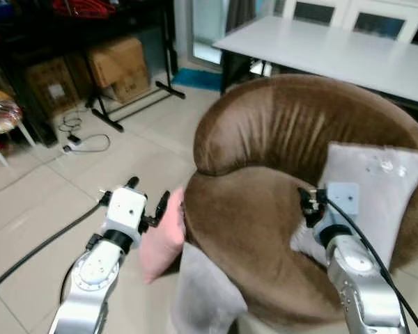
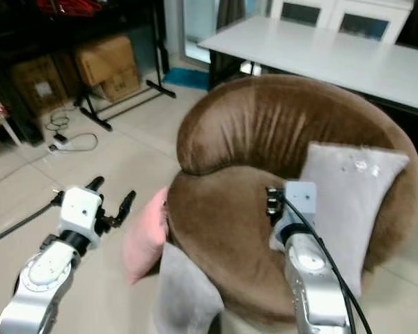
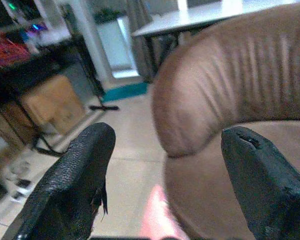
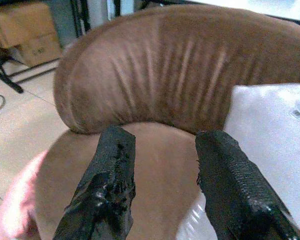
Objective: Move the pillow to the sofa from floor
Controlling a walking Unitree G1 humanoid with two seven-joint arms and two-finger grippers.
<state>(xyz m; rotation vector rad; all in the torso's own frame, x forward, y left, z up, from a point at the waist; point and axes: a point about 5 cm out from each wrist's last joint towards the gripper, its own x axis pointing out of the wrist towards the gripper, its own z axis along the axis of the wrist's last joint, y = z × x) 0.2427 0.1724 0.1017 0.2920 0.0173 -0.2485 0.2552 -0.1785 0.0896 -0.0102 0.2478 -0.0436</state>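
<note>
Beside the pink pillow, left hand spread wide, empty.

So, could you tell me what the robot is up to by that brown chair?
The robot stands over a round brown sofa chair. A grey pillow already leans against the inside of its back, and the right gripper hovers open over the seat beside it, holding nothing. A pink pillow is wedged against the chair's outer side, low by the floor, with another grey cushion next to it. The left gripper is open just above the pink pillow, not gripping it.
</note>
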